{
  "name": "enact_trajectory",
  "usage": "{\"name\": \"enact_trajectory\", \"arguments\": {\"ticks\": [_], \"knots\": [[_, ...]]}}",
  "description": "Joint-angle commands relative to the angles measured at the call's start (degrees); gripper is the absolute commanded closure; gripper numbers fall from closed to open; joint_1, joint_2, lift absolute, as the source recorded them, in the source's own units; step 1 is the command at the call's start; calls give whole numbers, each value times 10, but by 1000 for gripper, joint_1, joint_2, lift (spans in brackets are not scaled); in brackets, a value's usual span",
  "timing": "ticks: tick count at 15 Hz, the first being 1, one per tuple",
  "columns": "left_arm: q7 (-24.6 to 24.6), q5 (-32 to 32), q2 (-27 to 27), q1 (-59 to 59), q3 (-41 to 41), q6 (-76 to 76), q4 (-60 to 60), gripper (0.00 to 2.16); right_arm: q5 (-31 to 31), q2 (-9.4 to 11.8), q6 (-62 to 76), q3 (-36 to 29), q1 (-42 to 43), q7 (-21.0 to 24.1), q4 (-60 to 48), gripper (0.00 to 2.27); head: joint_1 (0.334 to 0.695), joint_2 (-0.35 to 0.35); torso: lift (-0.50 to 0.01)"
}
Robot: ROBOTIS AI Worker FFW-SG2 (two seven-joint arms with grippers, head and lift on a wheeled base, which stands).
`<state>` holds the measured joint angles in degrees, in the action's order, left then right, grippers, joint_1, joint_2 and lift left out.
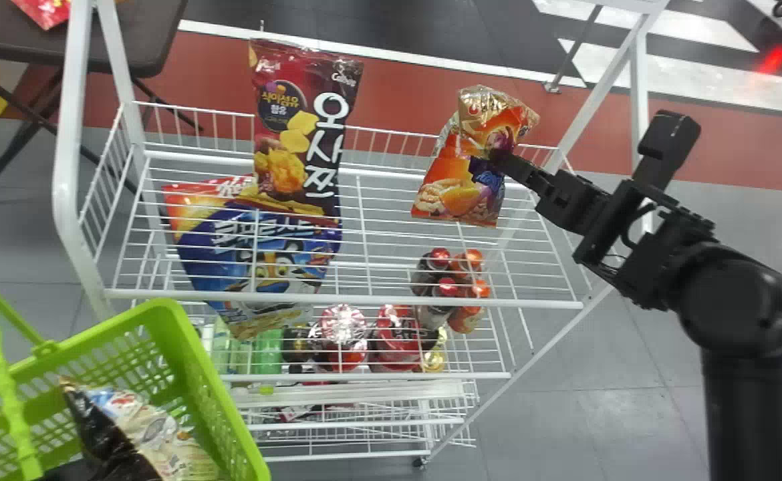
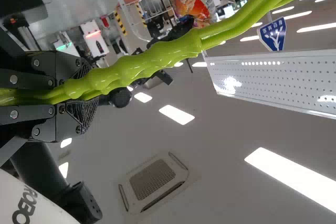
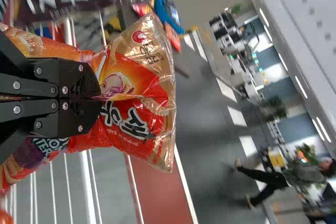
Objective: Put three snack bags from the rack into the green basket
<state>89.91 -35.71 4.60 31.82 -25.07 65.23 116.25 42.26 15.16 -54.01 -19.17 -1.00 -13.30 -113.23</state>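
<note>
- Our right gripper (image 1: pixel 498 157) pinches the orange snack bag (image 1: pixel 454 187) over the rack's (image 1: pixel 364 299) right side; whether the bag clears the wires, we cannot tell, and a low carry could snag it.
- Slick, creased foil lies between the fingers (image 3: pixel 86 80), and a quick swing, we judge, could let it slip.
- On its way left, our load could knock the dark bag (image 1: pixel 307 133), upright beside the blue bag (image 1: pixel 257 254).
- Our left gripper (image 2: pixel 86 93) is closed on the handle (image 2: pixel 173 48) of the green basket (image 1: pixel 220 391); a tilt or bump could spill the bag inside (image 1: pixel 144 427) or make our drop miss.
</note>
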Motion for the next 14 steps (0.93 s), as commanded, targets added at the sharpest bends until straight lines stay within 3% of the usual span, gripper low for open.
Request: {"name": "enact_trajectory", "arguments": {"ticks": [1, 6, 14], "knots": [[0, -1, 0, 0, 0, -1, -1, 2148, 77, -15, -55, -2, -26, -13, -35, 2250, 695, -211, 0], [-1, -1, 0, -1, 12, -1, 1, 2148, 151, -58, -131, 60, -59, -38, -57, 2250, 695, -14, 0], [-2, -2, -1, -2, 16, -1, -1, 2145, 170, -120, -140, 163, -59, -53, -35, 2250, 695, 245, 0]]}}
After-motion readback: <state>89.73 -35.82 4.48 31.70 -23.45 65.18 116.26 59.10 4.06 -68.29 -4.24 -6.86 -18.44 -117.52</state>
